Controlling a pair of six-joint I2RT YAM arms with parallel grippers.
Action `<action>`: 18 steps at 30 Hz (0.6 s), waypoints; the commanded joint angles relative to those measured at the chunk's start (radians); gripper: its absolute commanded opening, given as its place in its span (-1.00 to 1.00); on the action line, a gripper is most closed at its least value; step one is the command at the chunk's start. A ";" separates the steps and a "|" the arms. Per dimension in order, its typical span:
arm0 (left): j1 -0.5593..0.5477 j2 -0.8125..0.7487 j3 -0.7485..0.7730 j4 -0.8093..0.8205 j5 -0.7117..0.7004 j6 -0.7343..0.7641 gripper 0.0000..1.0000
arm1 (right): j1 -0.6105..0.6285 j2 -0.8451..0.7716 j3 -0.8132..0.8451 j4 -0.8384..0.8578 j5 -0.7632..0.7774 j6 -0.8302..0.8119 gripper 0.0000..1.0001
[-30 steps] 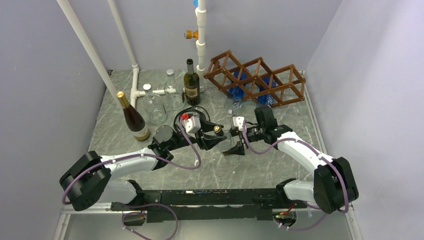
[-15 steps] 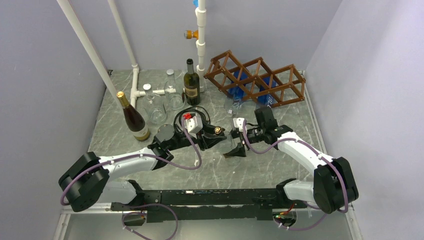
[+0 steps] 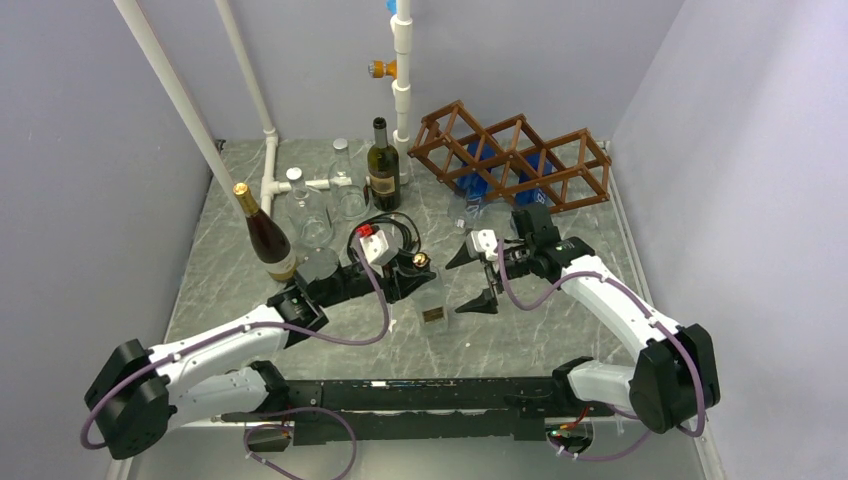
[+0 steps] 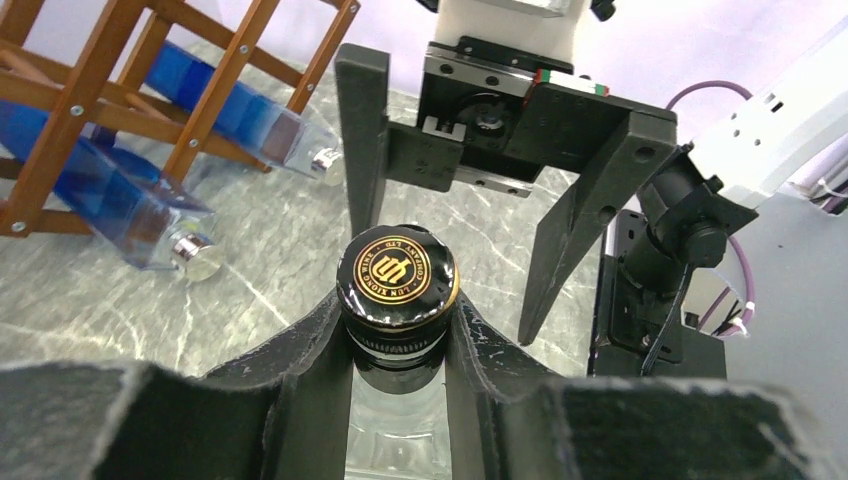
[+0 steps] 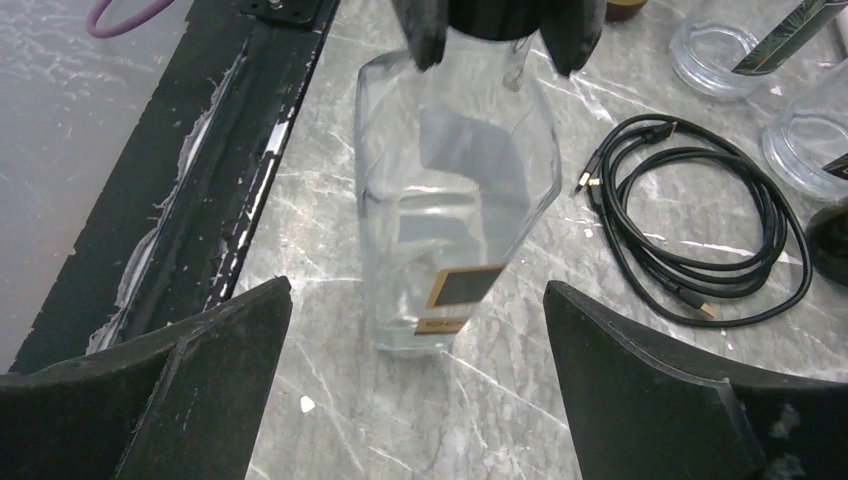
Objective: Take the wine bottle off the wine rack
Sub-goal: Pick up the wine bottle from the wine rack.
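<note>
My left gripper (image 3: 418,268) is shut on the neck of a clear glass wine bottle (image 3: 432,300) with a black and gold cap (image 4: 397,276), held about upright with its base at the marble table near the middle. In the right wrist view the bottle (image 5: 455,190) stands just beyond my open right gripper (image 5: 415,375). My right gripper (image 3: 472,278) is open and empty, just right of the bottle. The brown wooden wine rack (image 3: 515,155) stands at the back right with two blue bottles (image 4: 115,205) lying in its lower cells.
A dark green bottle (image 3: 382,165) and an amber bottle (image 3: 266,238) stand at the back left among clear jars (image 3: 310,220). A coiled black cable (image 5: 690,225) lies behind the held bottle. White pipes (image 3: 402,70) rise along the back wall.
My left gripper has closed on the bottle's neck and shifted slightly left with it. My right gripper has let go of the bottle, opened wide and risen slightly.
</note>
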 commanded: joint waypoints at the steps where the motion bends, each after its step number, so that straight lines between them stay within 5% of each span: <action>1: 0.002 -0.103 0.079 0.001 -0.079 0.025 -1.00 | -0.008 -0.026 0.046 -0.107 -0.044 -0.130 0.99; 18: 0.033 -0.304 0.093 -0.233 -0.377 0.073 -1.00 | -0.027 -0.033 0.023 -0.080 -0.011 -0.131 0.99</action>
